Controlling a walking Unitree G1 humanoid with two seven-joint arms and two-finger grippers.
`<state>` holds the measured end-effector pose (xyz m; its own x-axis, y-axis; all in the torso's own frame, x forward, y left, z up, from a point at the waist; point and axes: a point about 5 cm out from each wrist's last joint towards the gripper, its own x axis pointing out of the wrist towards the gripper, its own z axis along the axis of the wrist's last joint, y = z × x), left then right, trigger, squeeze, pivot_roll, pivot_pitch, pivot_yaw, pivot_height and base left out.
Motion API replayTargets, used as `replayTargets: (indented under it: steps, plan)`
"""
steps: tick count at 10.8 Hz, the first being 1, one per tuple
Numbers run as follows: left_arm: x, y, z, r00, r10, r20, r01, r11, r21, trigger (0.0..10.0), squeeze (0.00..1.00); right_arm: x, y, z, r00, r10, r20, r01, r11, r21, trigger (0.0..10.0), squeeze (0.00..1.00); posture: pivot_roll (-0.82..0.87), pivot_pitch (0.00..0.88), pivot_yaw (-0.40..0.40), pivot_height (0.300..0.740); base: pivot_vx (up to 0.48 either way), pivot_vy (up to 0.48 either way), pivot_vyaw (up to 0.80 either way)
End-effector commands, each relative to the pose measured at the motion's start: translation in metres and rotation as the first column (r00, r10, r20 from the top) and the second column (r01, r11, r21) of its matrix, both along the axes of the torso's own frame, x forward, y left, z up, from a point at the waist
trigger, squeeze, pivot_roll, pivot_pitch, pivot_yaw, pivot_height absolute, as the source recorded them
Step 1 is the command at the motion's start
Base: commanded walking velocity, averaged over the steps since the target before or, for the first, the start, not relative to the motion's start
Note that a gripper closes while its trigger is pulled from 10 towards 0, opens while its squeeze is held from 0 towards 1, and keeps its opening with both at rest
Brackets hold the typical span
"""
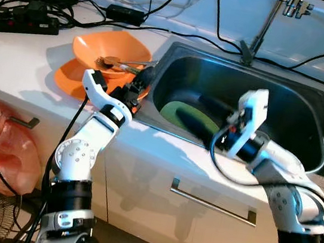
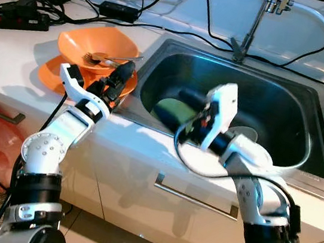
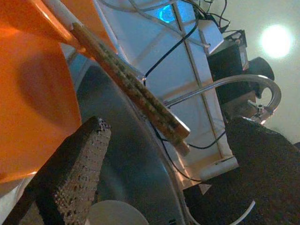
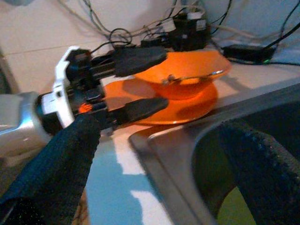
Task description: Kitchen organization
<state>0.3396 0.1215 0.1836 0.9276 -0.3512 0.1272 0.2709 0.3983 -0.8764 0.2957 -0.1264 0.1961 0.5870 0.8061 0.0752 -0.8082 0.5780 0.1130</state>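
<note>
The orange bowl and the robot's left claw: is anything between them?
Only the handles of the utensils sticking out of the bowl. In the right wrist view, the open left gripper sits beside the orange bowl, one finger above the plate, one alongside it.

orange bowl (image 1: pixel 111 50) on orange plate (image 1: pixel 74 78), counter

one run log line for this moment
left gripper: open at orange plate rim | right gripper: open over sink | orange bowl: holds utensils
</note>
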Motion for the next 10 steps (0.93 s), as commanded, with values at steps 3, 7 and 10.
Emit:
replayTargets:
  steps: [3, 7, 10]
  plan:
    - [0.005, -0.004, 0.006, 0.999, -0.042, 0.003, 0.043, 0.998, -0.041, 10.0, 0.0, -0.006, 0.001, 0.002, 0.999, 0.046, 0.006, -0.046, 0.999, -0.017, 10.0, 0.0, 0.09, 0.037, -0.037, 0.74, 0.0, 0.0, 0.0]
    - [0.015, -0.001, 0.013, 0.999, -0.033, -0.003, 0.032, 0.988, -0.153, 0.0, 0.0, -0.008, 0.003, 0.0, 0.999, 0.052, -0.002, -0.052, 0.998, -0.027, 10.0, 0.0, 0.08, 0.04, -0.036, 0.74, 0.0, 0.0, 0.0]
    - [0.015, -0.005, 0.011, 0.997, -0.067, -0.027, 0.062, 0.984, -0.165, 8.7, 0.0, -0.008, 0.004, 0.0, 0.999, 0.049, -0.001, -0.049, 0.998, -0.029, 10.0, 0.0, 0.08, 0.041, -0.033, 0.74, 0.0, 0.0, 0.0]
